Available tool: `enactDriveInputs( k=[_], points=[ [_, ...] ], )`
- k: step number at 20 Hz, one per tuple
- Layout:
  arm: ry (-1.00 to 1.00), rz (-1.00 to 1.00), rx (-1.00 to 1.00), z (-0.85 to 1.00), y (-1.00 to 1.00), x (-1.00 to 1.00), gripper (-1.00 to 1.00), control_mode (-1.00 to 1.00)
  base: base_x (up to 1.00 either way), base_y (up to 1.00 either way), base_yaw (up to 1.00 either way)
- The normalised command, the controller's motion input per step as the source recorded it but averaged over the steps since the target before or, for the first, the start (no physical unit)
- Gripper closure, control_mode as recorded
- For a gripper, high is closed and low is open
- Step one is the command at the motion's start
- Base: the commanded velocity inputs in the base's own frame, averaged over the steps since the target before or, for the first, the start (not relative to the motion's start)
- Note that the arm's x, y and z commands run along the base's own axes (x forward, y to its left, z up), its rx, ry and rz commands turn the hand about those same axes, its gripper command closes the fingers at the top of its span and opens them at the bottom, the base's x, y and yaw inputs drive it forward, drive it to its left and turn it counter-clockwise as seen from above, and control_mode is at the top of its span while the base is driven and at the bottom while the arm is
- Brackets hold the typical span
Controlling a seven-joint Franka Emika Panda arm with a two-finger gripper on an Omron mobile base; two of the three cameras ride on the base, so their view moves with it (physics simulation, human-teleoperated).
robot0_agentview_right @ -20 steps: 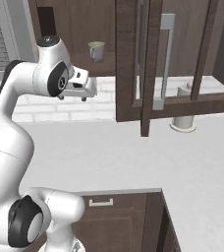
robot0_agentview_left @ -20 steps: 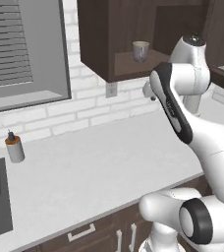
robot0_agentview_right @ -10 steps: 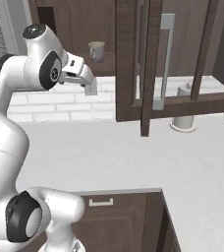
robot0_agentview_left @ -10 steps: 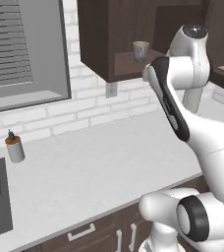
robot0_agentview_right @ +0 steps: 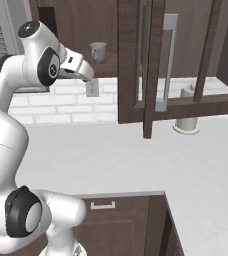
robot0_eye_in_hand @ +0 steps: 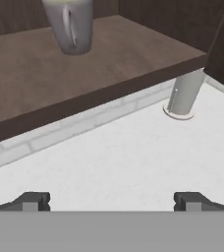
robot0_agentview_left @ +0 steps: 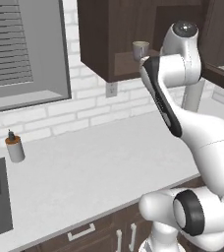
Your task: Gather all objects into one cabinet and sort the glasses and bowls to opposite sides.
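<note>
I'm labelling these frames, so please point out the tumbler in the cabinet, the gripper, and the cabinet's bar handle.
tumbler (robot0_eye_in_hand: 70,27): hand view, on its side wall.
gripper (robot0_eye_in_hand: 112,201): hand view, midway between the open fingertips.
bar handle (robot0_agentview_right: 167,60): right base view, on the middle of the grey bar.

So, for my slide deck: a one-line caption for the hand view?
Open hand faces a pale tumbler on the cabinet shelf above the counter.

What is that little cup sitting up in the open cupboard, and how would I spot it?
Find the dark brown wall cabinet above the white counter, beside the window. On its bottom shelf stands a small pale grey-beige tumbler, upright, near the front edge. It is the one light thing against the dark wood, just beyond the robot's open pincer.
</note>
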Motion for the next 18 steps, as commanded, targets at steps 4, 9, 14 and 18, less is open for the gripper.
enactDriveInputs(
  k=[4,9,14,18],
  points=[
    [0.00,0.00,0.00,0.00,0.00,0.31,-1.00,-1.00,0.00,0.00,0.00],
    [0.02,0.02,0.00,0.00,0.00,0.53,-1.00,-1.00,0.00,0.00,0.00],
    [0.05,0.07,0.00,0.00,0.00,0.62,-1.00,-1.00,0.00,0.00,0.00],
    [0.02,0.10,0.00,0.01,0.00,0.67,-1.00,-1.00,0.00,0.00,0.00]
  ],
)
